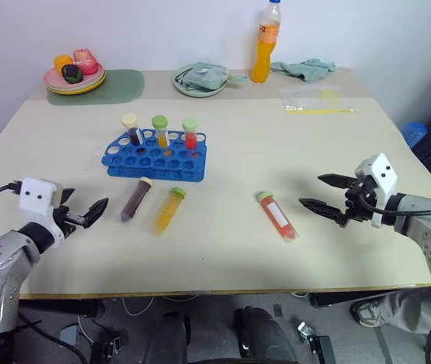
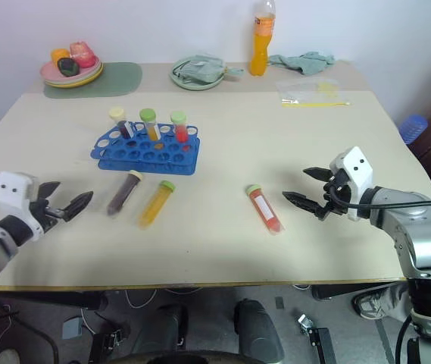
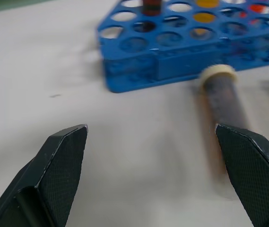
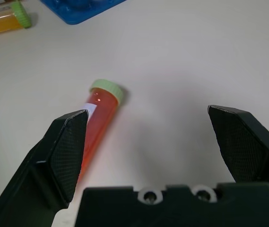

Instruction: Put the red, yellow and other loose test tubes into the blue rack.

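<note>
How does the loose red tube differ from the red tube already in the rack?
The loose red tube lies flat on the table, near the open right gripper; the racked red tube stands upright in the blue rack. The loose one shows a white label; none is visible on the racked one. Both have green caps.

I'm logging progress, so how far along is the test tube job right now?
Three tubes stand in the blue rack. Nothing is in hand: the left tool and right tool are open and empty. Left to do: the maroon tube, yellow tube and red tube lie loose on the table.
</note>
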`<action>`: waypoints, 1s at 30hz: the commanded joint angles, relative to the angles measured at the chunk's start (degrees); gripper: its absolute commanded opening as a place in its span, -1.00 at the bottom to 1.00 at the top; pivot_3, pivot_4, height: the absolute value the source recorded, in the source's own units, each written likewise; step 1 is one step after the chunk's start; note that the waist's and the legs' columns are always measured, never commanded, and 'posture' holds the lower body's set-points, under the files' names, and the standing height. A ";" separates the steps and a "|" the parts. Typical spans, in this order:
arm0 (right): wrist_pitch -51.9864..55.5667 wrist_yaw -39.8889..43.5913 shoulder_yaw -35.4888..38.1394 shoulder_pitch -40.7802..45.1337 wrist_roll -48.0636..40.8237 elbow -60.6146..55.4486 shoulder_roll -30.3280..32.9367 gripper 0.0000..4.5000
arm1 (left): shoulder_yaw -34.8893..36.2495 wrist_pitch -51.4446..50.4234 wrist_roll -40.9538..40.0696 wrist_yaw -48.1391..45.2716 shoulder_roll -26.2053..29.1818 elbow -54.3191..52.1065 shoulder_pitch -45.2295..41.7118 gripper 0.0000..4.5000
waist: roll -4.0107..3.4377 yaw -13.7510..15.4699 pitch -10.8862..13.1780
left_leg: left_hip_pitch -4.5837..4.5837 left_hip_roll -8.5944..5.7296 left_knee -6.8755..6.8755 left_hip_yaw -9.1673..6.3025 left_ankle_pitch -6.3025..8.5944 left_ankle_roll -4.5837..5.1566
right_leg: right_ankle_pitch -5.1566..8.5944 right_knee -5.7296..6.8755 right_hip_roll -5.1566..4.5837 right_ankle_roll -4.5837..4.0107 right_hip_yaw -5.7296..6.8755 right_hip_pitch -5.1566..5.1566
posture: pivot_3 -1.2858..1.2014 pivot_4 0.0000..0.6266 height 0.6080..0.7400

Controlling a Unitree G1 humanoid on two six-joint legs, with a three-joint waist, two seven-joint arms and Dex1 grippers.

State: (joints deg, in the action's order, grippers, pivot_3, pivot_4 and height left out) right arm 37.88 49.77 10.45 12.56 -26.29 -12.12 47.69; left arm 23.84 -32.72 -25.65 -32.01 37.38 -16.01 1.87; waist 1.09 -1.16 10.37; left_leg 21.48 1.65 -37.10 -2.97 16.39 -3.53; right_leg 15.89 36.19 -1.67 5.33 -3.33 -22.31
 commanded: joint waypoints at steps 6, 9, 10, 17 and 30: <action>22.12 -12.90 -2.65 9.51 -3.92 -15.56 0.04 1.00 | -6.63 -0.50 -5.55 -5.90 -1.42 -5.37 -5.83 0.97 | 0.00 0.31 -0.01 | 0.01 0.00 -0.04 -0.01 0.00 0.00 | 0.00 0.01 0.01 -0.01 0.00 0.00 | 0.03 -0.52 1.00; 43.44 -20.43 -6.20 17.78 -4.10 -15.98 -3.81 1.00 | -11.53 -1.34 -6.59 -8.52 -1.28 -8.24 -6.53 0.97 | -0.01 0.16 -0.01 | 0.02 0.01 -0.01 0.00 0.00 0.00 | 0.00 0.00 0.01 -0.01 -0.02 -0.03 | 0.03 -0.52 1.00; 49.50 -22.79 -7.00 20.64 -3.53 -16.02 -5.93 1.00 | -13.73 -1.48 -6.46 -9.13 -1.36 -9.28 -6.80 0.97 | -0.01 0.15 -0.01 | 0.04 0.01 0.00 0.00 0.00 0.00 | -0.01 0.00 0.01 -0.04 -0.03 -0.07 | 0.03 -0.52 1.00; 54.62 -36.16 -14.69 28.64 -13.69 -11.57 -7.20 1.00 | -20.97 -1.06 -5.34 -9.27 -3.61 -10.94 -7.09 0.97 | -0.04 0.37 -0.02 | 0.13 0.00 0.03 -0.01 0.00 0.00 | -0.02 -0.01 0.02 -0.07 -0.04 -0.14 | 0.03 -0.52 1.00; 54.62 -67.13 -26.31 38.87 -46.37 10.43 -4.57 1.00 | -21.88 -0.83 -5.52 -7.24 -4.64 -14.56 -3.48 0.97 | -0.05 0.01 -0.02 | 0.21 0.05 0.01 0.02 0.00 0.02 | -0.02 0.00 0.11 -0.06 -0.07 -0.25 | 0.03 -0.52 1.00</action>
State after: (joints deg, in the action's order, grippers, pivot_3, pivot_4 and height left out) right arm 92.17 -13.62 -15.43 49.44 -68.23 -2.57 41.86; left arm 1.01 -34.45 -30.63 -39.45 32.95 -27.76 -2.12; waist 1.04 -1.14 10.36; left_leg 21.70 1.70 -37.10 -2.95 16.39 -3.51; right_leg 15.86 36.20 -1.56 5.26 -3.40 -22.57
